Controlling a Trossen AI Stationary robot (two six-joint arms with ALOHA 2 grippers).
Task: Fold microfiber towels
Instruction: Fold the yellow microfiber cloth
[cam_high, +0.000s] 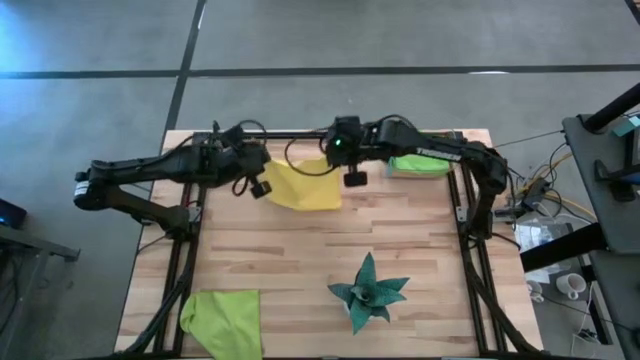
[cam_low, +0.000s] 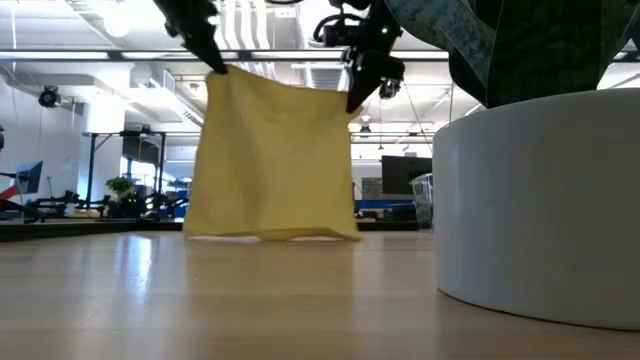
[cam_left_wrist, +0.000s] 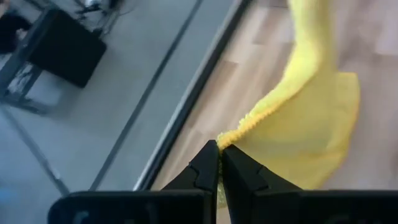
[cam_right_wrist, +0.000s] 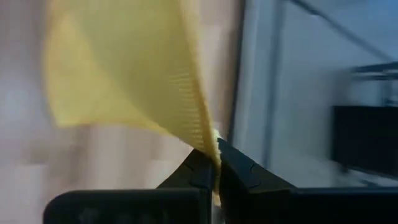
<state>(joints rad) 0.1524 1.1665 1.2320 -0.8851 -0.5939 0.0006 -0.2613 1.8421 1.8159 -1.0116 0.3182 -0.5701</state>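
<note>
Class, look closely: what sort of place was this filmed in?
Probably a robotics lab or workshop: a wooden table on a concrete floor, monitors and equipment stands behind, strip lights overhead.

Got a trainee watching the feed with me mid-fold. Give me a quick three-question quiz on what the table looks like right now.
1. True or false: both grippers are shut on the yellow towel.
2. Multiple choice: where does the lime green towel that lies flat by itself sit in the high view? A) near-left corner of the table B) under the right arm C) beside the teal spiky object
3. Fill in: in the low view the yellow towel hangs with its lower edge ____ the table.

Key
1. True: the left gripper and right gripper each pinch an upper corner.
2. A
3. touching
</note>
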